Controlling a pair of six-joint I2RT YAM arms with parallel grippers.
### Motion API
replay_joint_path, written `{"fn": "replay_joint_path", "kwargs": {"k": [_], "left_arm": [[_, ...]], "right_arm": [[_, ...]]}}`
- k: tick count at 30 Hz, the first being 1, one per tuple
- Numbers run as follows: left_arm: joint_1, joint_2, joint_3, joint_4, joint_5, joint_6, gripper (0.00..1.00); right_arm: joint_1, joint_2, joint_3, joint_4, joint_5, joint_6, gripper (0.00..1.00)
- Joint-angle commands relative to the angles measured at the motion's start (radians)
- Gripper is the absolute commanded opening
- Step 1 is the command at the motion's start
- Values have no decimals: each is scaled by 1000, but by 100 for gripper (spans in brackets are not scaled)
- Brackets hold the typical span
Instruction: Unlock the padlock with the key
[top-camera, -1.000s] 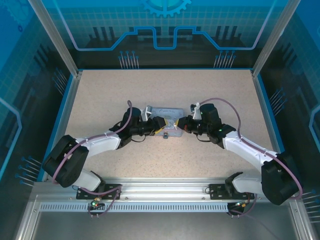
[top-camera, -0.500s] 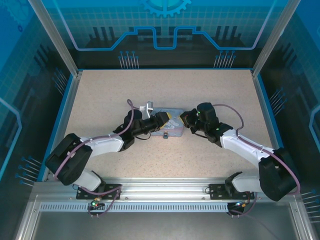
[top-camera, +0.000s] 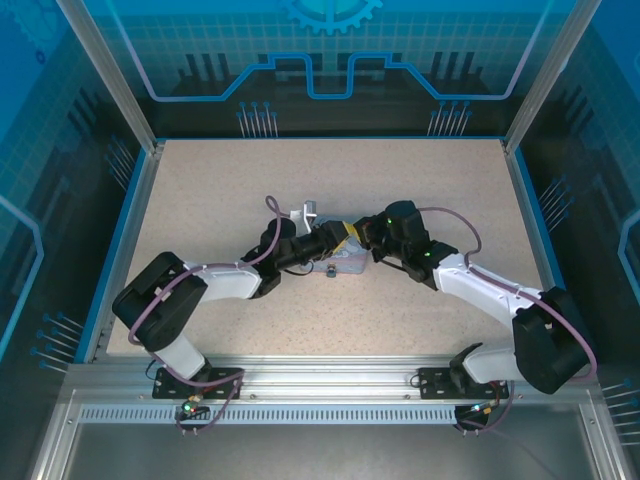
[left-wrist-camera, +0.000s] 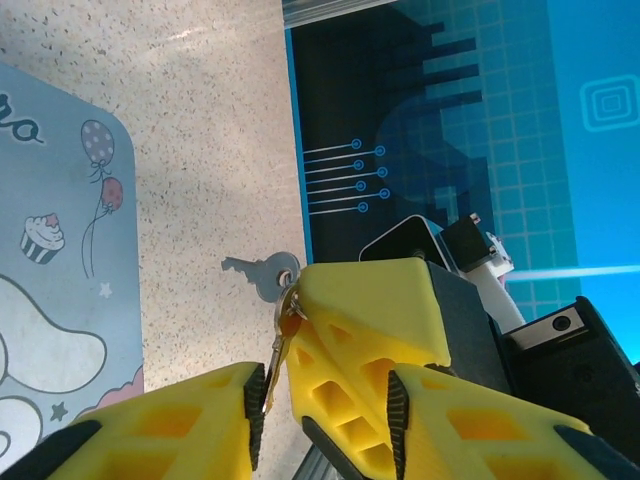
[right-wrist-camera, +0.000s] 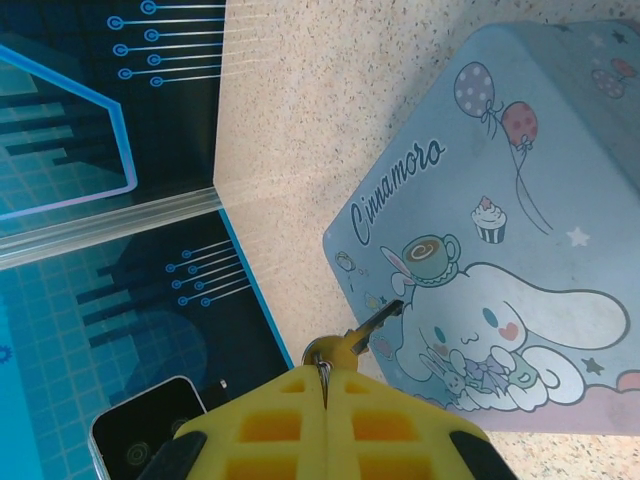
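Note:
Both grippers meet over the pale blue cartoon tin (top-camera: 352, 263). My right gripper (right-wrist-camera: 325, 372) is shut on a key ring, and the key (right-wrist-camera: 374, 325) sticks out from its tips over the tin (right-wrist-camera: 520, 200). My left gripper (left-wrist-camera: 325, 400) is open, its yellow fingers (left-wrist-camera: 180, 420) standing either side of the right gripper's fingertips. From this side a silver key (left-wrist-camera: 258, 270) juts left off the ring, and a second one hangs edge-on beside the left pad. The padlock (top-camera: 330, 268) is a small dark lump at the tin's near edge, just below my left gripper (top-camera: 336, 240) and right gripper (top-camera: 354, 240).
The speckled tabletop (top-camera: 200, 200) spreads around the tin. A blue rim (top-camera: 128, 225) and dark blue patterned walls (top-camera: 60, 150) close it in on three sides. An aluminium rail (top-camera: 330, 375) with the arm bases runs along the near edge.
My left gripper has pushed right and its jaws have narrowed around the right gripper's tips. My right gripper has moved slightly toward the far side over the tin, still holding the key ring.

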Motion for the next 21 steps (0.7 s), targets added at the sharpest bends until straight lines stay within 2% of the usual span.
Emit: {"fn": "replay_joint_path", "kwargs": {"k": [1, 9, 16, 18, 20, 21], "left_arm": [[-10, 17, 26, 78, -21, -7, 36], [-10, 30, 29, 99, -25, -11, 23], [-9, 39, 30, 108, -32, -14, 9], [-10, 40, 32, 102, -30, -11, 2], [-10, 43, 34, 106, -21, -4, 0], [-9, 42, 34, 106, -15, 0, 0]], "right_arm": [[14, 12, 23, 15, 30, 20, 0], [16, 14, 14, 17, 33, 24, 0], [19, 13, 10, 15, 33, 28, 0], [19, 8, 12, 3, 36, 31, 0], [15, -3, 10, -6, 33, 19, 0], [8, -11, 7, -15, 27, 8, 4]]}}
